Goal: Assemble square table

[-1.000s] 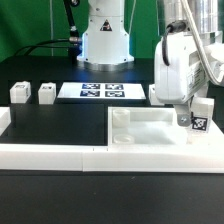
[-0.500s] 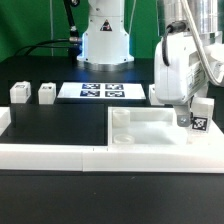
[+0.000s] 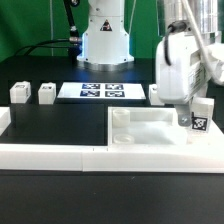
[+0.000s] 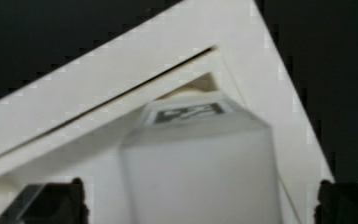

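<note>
The white square tabletop [image 3: 150, 128] lies tray-side up at the exterior view's right, with round corner sockets [image 3: 121, 117] showing. A white tagged leg [image 3: 200, 115] stands upright at its right corner. My gripper [image 3: 190, 112] is down over this leg. In the wrist view the leg [image 4: 194, 175] with its tag sits between my two fingers [image 4: 51, 202], with a small gap on each side, inside the tabletop's corner rim [image 4: 274, 90]. The jaws are open. Two more legs [image 3: 19, 92] [image 3: 46, 93] stand at the left. A fourth leg stands behind the tabletop, partly hidden by my gripper.
The marker board [image 3: 100, 91] lies behind the middle of the table. A long low white border rail [image 3: 55, 154] runs along the front edge. The robot base [image 3: 105, 40] stands at the back.
</note>
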### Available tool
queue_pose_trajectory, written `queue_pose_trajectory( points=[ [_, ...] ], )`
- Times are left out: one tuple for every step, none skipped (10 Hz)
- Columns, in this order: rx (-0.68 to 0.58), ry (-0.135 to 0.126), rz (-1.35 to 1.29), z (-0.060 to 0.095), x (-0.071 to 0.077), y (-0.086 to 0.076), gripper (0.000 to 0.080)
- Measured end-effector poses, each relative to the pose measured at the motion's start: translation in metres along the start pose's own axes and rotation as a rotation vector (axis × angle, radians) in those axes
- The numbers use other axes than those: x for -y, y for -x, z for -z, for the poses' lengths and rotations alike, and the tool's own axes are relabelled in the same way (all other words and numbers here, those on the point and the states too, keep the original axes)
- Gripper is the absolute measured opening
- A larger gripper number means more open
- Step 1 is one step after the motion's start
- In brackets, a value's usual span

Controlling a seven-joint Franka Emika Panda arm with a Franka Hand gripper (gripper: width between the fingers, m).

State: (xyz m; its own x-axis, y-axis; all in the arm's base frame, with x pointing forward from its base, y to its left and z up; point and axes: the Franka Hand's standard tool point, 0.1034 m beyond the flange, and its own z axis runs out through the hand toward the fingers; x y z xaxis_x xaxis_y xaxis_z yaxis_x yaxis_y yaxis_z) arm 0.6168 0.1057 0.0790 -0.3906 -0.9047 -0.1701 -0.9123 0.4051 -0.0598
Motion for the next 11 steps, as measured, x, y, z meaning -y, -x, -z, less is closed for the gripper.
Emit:
queue_pose_trajectory(
  points=[
    [0.015, -0.004, 0.043, 0.014, -0.007, -0.001, 0.0649],
    [0.028, -0.009, 0.126, 0.028, -0.013, -0.001, 0.0649],
    [0.042, -0.015, 0.198, 0.038, -0.018, 0.005, 0.0649],
    [0.038, -0.007, 0.241, 0.037, -0.021, 0.008, 0.0649],
    [0.035, -0.009, 0.342, 0.036, -0.020, 0.007, 0.0649],
    [0.035, -0.011, 0.409, 0.036, -0.019, 0.006, 0.0649],
    [0.034, -0.012, 0.473, 0.036, -0.020, 0.006, 0.0649],
    [0.034, -0.012, 0.522, 0.035, -0.021, 0.007, 0.0649],
    [0.032, 0.001, 0.608, 0.033, -0.033, 0.012, 0.0649],
    [0.026, 0.055, 0.690, 0.032, -0.051, 0.014, 0.0649],
    [0.003, 0.121, 0.788, 0.033, -0.062, 0.015, 0.0649]
  ],
)
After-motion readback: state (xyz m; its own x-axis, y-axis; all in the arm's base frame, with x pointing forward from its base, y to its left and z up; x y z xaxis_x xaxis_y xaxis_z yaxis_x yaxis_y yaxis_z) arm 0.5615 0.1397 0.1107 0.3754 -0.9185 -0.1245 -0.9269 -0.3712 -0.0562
